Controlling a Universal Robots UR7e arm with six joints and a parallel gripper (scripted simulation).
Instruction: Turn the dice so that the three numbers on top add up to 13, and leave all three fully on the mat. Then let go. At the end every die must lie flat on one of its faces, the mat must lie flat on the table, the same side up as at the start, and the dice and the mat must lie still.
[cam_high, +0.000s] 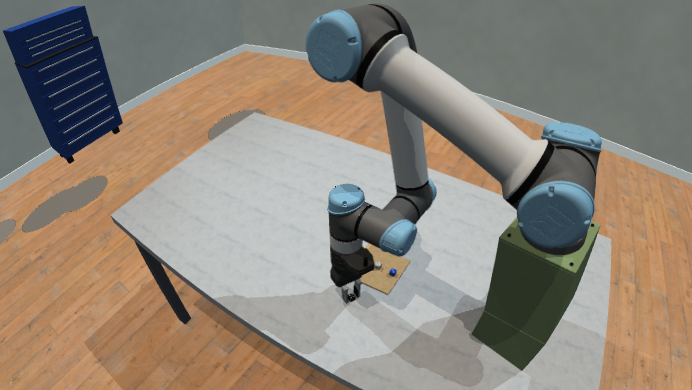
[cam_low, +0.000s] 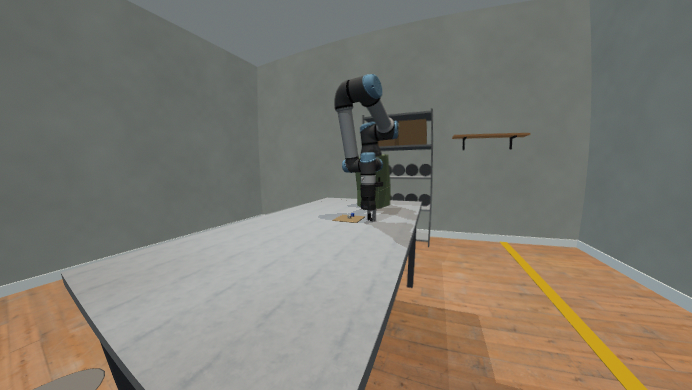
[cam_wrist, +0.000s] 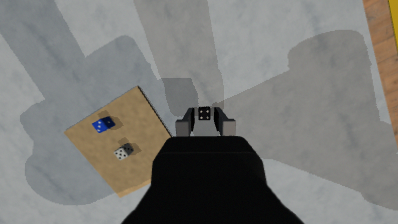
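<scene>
A tan mat (cam_wrist: 120, 142) lies flat on the marble table, also in the top view (cam_high: 386, 272). A blue die (cam_wrist: 103, 125) and a white die (cam_wrist: 121, 153) rest on it, apart from each other. A black die (cam_wrist: 203, 113) sits off the mat, just beyond its corner, with four pips up. My gripper (cam_wrist: 204, 114) points straight down low over the table, one finger on each side of the black die. There is a gap on both sides, so the fingers are open around it. The gripper also shows in the top view (cam_high: 351, 296).
The green robot pedestal (cam_high: 535, 295) stands on the table to the right of the mat. The table's near edge runs close by the gripper. A shelf rack (cam_low: 407, 165) stands behind the table. A blue drawer cabinet (cam_high: 62, 80) is far off by the wall.
</scene>
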